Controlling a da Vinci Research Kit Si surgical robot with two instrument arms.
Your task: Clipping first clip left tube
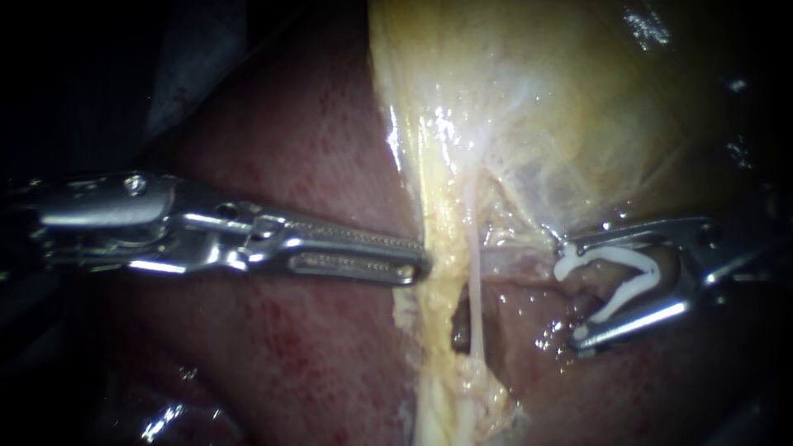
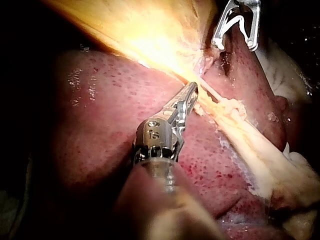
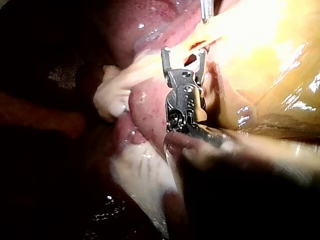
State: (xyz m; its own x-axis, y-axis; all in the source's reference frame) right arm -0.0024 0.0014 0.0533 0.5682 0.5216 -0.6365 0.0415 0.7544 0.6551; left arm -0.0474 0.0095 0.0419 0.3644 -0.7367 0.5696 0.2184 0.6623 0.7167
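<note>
Liver (image 1: 314, 347) fills the field left of the pale tube (image 1: 473, 272). Left instrument (image 1: 417, 266) lies level across the liver, jaws together, tips clamped on the edge of the yellow tissue band (image 1: 438, 297) that runs just left of the tube. The tube is thin and upright, with a dark gap between it and the band lower down. Gallbladder (image 1: 537, 99) spreads above the tube. Right of the tube, near but apart, is the right instrument (image 1: 572, 296), jaws spread wide with a white clip (image 1: 628, 292) seated between them. One leg lies along each jaw, open end facing the tube, clip clear of it.
</note>
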